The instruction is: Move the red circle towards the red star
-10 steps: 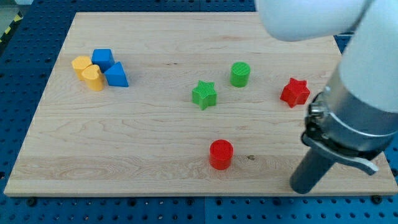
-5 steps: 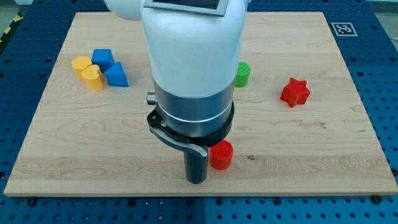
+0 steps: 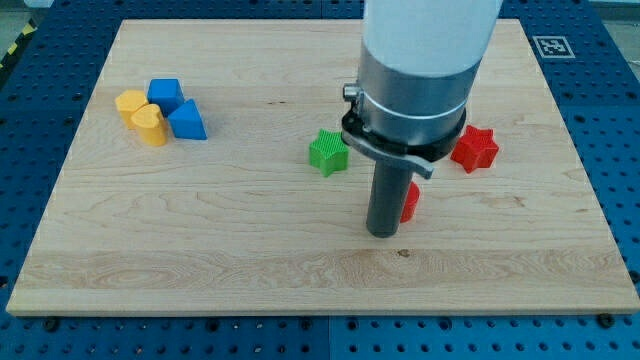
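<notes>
My tip [image 3: 383,232] rests on the board just left of the red circle [image 3: 410,202], touching it; the rod hides most of that block. The red star [image 3: 476,148] lies up and to the right of the red circle, a short way off, partly behind the arm's body.
A green star [image 3: 328,153] sits left of the rod. A blue cube [image 3: 165,94], a blue triangle [image 3: 186,121], a yellow hexagon [image 3: 129,102] and a yellow heart [image 3: 150,126] cluster at the upper left. The arm hides the green cylinder. The wooden board [image 3: 200,250] sits on a blue perforated table.
My tip swept from the right to the left of the red circle, then pushed it up and to the right, closer to the red star. The arm now covers the green cylinder.
</notes>
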Robot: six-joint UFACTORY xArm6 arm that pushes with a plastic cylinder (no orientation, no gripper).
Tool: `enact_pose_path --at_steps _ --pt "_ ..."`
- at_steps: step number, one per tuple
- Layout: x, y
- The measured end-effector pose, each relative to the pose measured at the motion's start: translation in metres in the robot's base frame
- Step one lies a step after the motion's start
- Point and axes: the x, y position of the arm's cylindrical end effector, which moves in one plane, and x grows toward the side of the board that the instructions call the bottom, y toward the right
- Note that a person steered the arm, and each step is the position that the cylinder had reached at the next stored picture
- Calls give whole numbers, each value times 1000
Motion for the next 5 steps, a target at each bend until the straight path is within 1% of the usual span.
enact_pose_path --at_steps 2,3,4,5 --pt "-29 33" --pt "-33 37" --pt "-24 -7" --pt "-23 -95"
